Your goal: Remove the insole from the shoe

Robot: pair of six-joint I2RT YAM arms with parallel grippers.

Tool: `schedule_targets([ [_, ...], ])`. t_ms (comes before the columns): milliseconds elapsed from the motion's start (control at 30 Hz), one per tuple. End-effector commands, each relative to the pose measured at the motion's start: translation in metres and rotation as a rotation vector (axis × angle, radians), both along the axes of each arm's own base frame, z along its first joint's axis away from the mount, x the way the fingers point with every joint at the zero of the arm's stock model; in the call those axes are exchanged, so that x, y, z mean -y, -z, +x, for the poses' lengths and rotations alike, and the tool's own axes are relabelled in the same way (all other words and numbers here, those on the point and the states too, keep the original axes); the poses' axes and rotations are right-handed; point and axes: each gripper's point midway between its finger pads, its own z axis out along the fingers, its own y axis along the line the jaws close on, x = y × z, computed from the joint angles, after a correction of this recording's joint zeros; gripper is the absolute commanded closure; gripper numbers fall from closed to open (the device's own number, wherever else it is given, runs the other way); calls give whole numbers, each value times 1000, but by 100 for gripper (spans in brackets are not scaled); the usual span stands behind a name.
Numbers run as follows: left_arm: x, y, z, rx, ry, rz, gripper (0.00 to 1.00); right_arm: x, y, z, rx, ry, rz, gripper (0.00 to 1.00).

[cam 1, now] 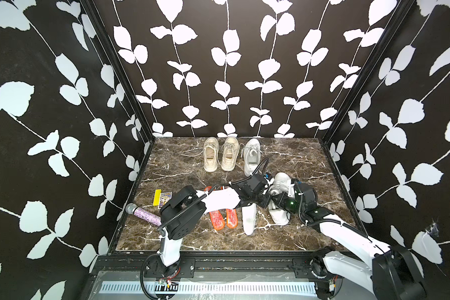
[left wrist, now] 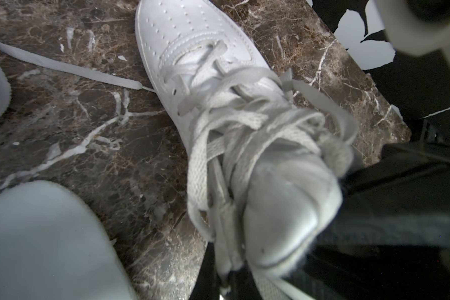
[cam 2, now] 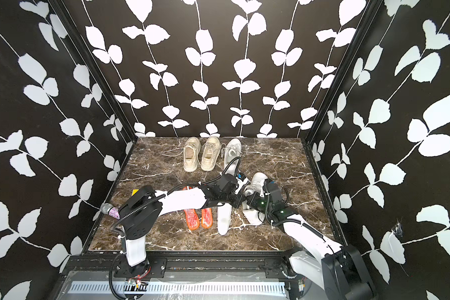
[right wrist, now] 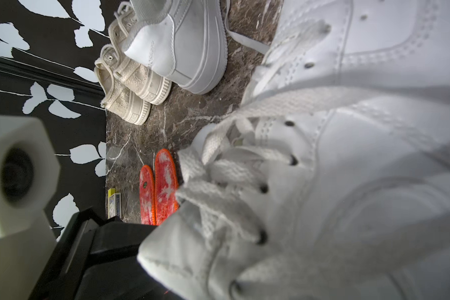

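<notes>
**Subject:** white high-top shoe [cam 1: 281, 180], right of centre on the marble table [cam 1: 179, 166], toe toward the back wall, laces loose. Its insole is hidden in every view.

**Tongue:** the tongue [left wrist: 283, 207] stands raised out of the opening. Its end runs into the left gripper [cam 1: 267, 197], whose jaws are closed on it.

**Right gripper:** the right gripper [cam 1: 279, 201] sits at the near side of the shoe by the collar, jaws together. Whether they pinch anything cannot be told. The two grippers meet close together over the opening.

**Beside the shoe:** a loose white insole [cam 1: 249, 218] lies flat just to its left. Next come two orange insoles [cam 1: 216, 219] side by side, partly under the left arm.

**Rear of table:** a second white sneaker [cam 1: 252, 158] and a beige pair [cam 1: 220, 155], toes to the wall.

**Left edge:** a glittery purple microphone [cam 1: 143, 214], a yellow card [cam 1: 156, 198] and a small printed packet [cam 1: 166, 197]
</notes>
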Motion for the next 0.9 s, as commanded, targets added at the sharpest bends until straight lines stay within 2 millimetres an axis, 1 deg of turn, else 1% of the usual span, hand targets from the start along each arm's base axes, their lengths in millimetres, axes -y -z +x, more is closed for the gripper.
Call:
schedule_targets([
  [0,-16,13,-10,-17,3,76,100,3,-2,-6,-21,14,0,100],
  [67,-21,17,-6,-9,-20,112,100,-2,-20,-5,30,12,58,100],
  [133,-27,20,-3,3,-40,151,100,-8,-42,-1,99,22,160,100],
  [200,-30,17,0,22,-51,160,100,-9,-56,0,136,40,232,100],
  [400,-37,14,10,59,-90,211,100,-14,-80,2,187,51,347,100],
  [467,-39,15,12,67,-96,223,100,-15,-92,4,216,57,401,100],
  [533,-40,14,15,76,-104,240,100,-16,-108,4,252,56,447,100],
  [633,-42,16,18,88,-113,266,100,-13,-130,2,302,60,474,100],
  [733,-43,17,21,95,-119,283,100,-8,-139,0,321,79,480,100],
  [867,-44,19,26,108,-126,316,100,-4,-137,-4,314,99,490,100],
])
